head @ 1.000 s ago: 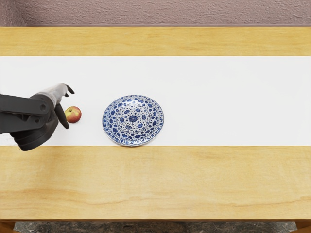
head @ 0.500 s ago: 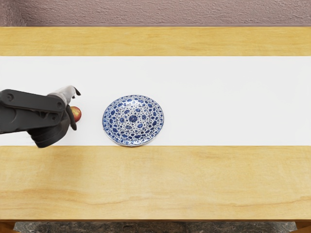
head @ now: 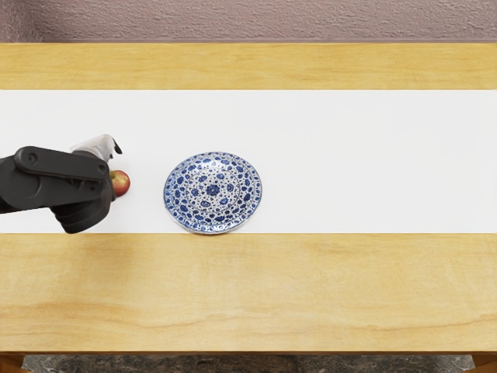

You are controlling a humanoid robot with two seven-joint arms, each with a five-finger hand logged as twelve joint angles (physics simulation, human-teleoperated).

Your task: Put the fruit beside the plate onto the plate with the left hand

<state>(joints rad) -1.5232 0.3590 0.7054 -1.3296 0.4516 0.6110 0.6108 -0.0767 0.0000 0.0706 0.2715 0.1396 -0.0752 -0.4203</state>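
The left hand [head: 87, 190] is seen at the left of the frame, its arm reaching in from the left edge. It is set against the left side of the apple [head: 121, 183], and only the apple's right part is left showing. Whether the fingers are closed on the fruit cannot be told, since the dark palm and wrist hide them.

The apple is found on the white runner [head: 349, 155], left of centre and just beside the blue-patterned plate [head: 250, 208], with a strip of cloth between them.

The apple is judged to be light, firm and smooth-skinned. Being round, it is likely to roll or slip if pinched off-centre. A hold is best taken across its widest part, from opposite sides. The plate is probably brittle, so a gentle set-down is called for.
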